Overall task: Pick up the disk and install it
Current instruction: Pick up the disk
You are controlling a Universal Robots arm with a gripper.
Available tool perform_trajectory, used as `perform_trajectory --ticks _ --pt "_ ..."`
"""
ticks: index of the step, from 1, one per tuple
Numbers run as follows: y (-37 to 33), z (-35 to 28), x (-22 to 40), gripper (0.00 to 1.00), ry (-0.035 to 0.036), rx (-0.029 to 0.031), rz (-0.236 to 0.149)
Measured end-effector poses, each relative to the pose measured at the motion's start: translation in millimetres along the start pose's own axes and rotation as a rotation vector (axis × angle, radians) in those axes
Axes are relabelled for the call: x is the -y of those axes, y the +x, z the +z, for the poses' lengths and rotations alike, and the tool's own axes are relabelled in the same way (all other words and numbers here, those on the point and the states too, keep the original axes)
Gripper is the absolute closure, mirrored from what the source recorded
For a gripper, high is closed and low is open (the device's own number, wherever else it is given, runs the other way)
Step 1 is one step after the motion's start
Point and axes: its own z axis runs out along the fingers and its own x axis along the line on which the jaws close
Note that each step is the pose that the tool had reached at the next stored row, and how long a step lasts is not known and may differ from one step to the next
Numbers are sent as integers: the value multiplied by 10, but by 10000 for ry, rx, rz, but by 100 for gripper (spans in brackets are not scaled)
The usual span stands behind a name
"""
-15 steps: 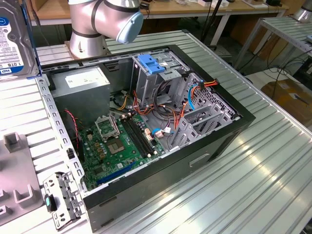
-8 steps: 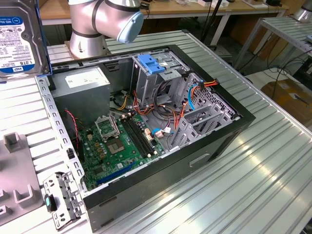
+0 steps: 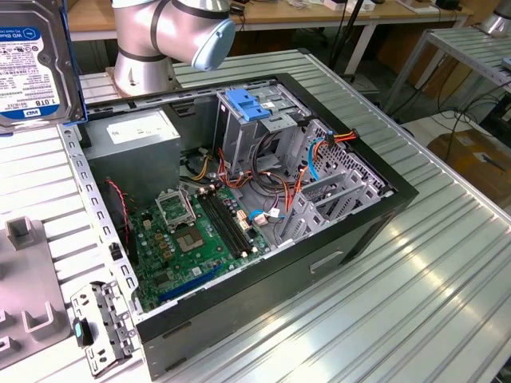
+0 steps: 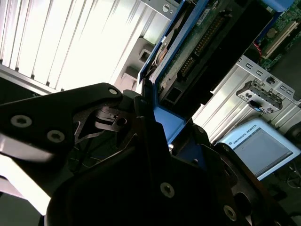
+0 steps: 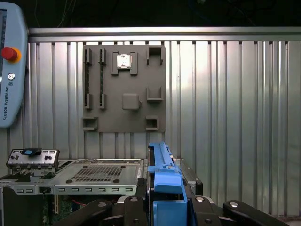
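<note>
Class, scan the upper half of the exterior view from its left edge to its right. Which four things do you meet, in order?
disk → power-supply box → blue latch → cardboard box

Robotics lab/workshop: robot arm (image 3: 160, 32) at ribbed alu table (image 3: 415, 263), open PC case (image 3: 239, 311) w/ bare mobo (image 3: 200, 239) on it, grey fixture plate (image 5: 124, 89), teach pendant (image 5: 9, 70); benches (image 3: 319, 12) & loose cables (image 3: 471, 120) in bkgd.
</note>
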Motion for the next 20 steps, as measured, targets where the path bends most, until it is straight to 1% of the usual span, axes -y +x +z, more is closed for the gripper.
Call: perform_trajectory --ticks 5,8,13,16,18,20 --pt "0 0 1 63 0 0 0" --pt "0 0 26 63 0 0 0" --pt "0 1 130 63 0 0 0" --pt "12 2 168 63 1 0 0" --pt "27 2 188 63 1 1 0" --pt "66 3 211 63 0 0 0"
